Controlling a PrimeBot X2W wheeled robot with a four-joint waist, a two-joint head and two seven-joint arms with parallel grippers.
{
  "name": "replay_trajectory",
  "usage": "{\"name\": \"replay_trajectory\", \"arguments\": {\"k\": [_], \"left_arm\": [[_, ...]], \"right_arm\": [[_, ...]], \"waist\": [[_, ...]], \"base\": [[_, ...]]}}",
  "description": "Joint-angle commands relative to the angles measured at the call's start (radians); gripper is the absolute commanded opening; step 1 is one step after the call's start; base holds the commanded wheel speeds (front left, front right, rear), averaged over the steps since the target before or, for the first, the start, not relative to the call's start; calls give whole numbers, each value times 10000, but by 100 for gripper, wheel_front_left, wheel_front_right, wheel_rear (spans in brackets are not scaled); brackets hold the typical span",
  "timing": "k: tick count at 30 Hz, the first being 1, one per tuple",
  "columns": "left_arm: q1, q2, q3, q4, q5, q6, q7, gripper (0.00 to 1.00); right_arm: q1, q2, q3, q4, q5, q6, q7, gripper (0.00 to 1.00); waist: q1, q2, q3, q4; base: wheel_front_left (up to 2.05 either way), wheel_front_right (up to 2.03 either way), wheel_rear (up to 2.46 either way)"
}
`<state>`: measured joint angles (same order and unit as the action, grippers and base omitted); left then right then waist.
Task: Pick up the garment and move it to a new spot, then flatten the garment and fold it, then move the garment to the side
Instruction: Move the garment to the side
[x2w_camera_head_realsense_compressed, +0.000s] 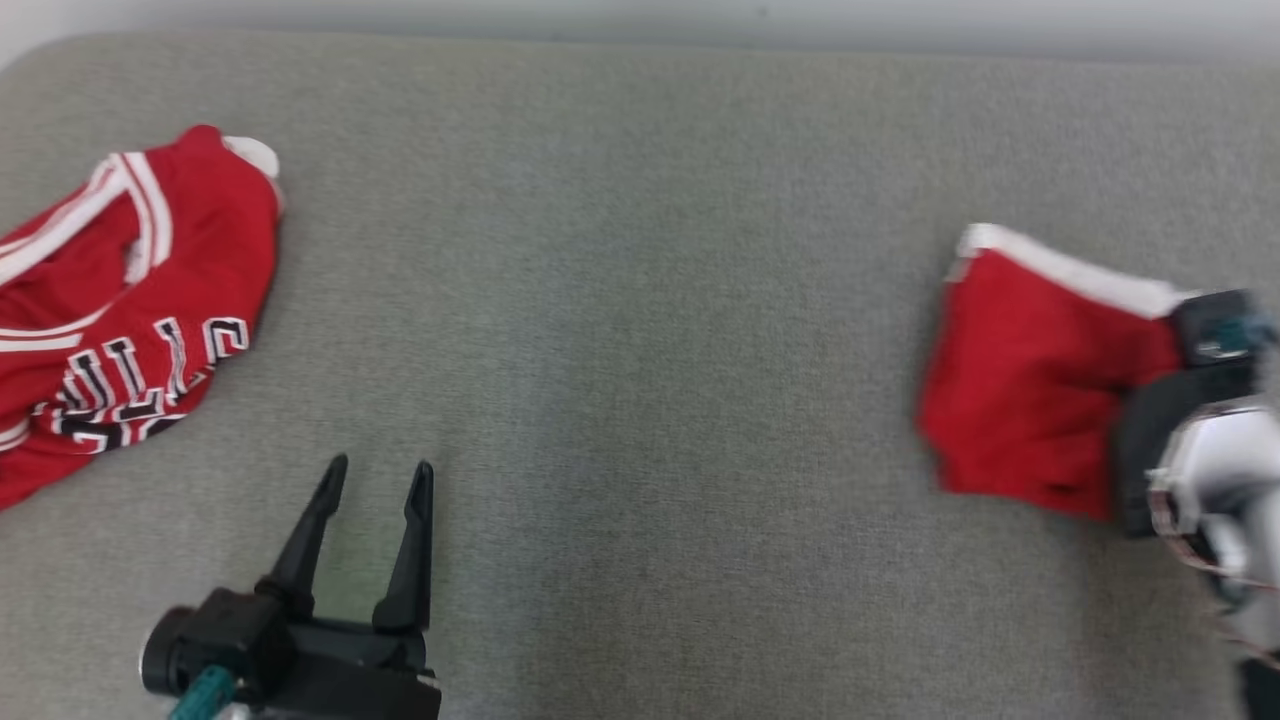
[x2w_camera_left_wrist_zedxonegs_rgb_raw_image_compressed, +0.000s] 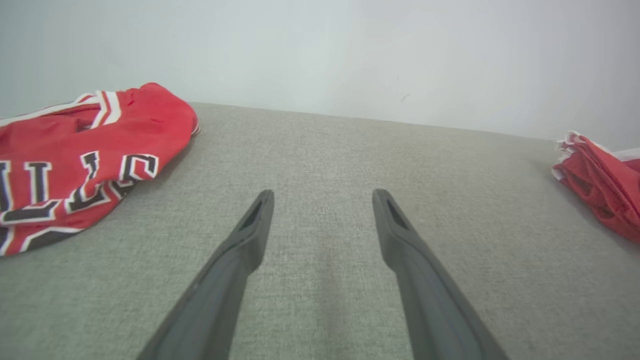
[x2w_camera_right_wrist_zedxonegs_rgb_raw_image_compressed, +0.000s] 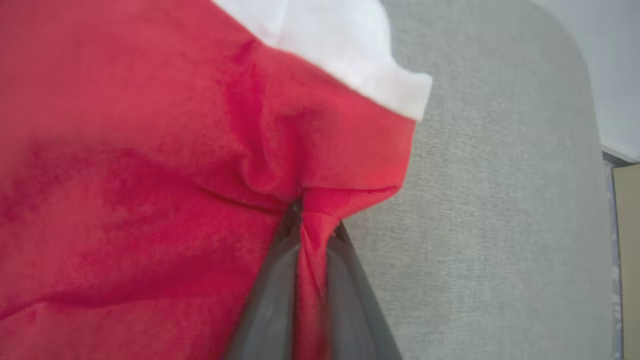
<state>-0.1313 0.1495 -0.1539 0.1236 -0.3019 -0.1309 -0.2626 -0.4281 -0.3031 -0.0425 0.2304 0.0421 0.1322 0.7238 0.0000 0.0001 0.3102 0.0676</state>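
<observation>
Here the right tool (x2w_camera_right_wrist_zedxonegs_rgb_raw_image_compressed: 311, 227) pinches the garment (x2w_camera_head_realsense_compressed: 1020, 380), white band (x2w_camera_head_realsense_compressed: 1070, 272) facing away.

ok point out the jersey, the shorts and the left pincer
jersey (x2w_camera_head_realsense_compressed: 200, 255): head view, red cloth above the lettering
shorts (x2w_camera_head_realsense_compressed: 1030, 385): head view, middle of the red cloth
left pincer (x2w_camera_head_realsense_compressed: 382, 466): head view, midway between its two fingertips

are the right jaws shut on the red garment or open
Shut on it. In the right wrist view the right gripper has its jaws closed together, pinching a fold of the red garment between them.
</observation>
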Motion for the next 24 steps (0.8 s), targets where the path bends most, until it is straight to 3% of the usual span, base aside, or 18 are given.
{"name": "replay_trajectory", "arguments": {"k": [1, 8, 13, 17, 24], "left_arm": [[-280, 96, 10, -102, -41, 12, -32, 100], [-893, 362, -292, -714, 239, 12, -32, 100], [-1259, 526, -431, -1085, 234, 12, -32, 100], [-1241, 563, -439, -1154, 226, 12, -32, 100], [-1132, 536, -470, -1056, 237, 12, -32, 100]], "right_arm": [[118, -531, 73, -223, 46, -23, 27, 0], [36, -3674, 457, 51, 356, -23, -827, 0], [-293, -5132, 228, 1028, 101, -23, -2744, 0], [-524, -5255, -182, 1591, -438, -25, -3528, 0], [361, -4846, -2133, 1629, -1600, -25, -4701, 0]], "waist": [[0, -1, 422, -311], [0, -1, 1468, -369], [0, -1, 2037, -187], [0, -1, 2152, -117], [0, -1, 2070, -249]], "base": [[0, 0, 0], [0, 0, 0], [0, 0, 0], [0, 0, 0], [0, 0, 0]]}}
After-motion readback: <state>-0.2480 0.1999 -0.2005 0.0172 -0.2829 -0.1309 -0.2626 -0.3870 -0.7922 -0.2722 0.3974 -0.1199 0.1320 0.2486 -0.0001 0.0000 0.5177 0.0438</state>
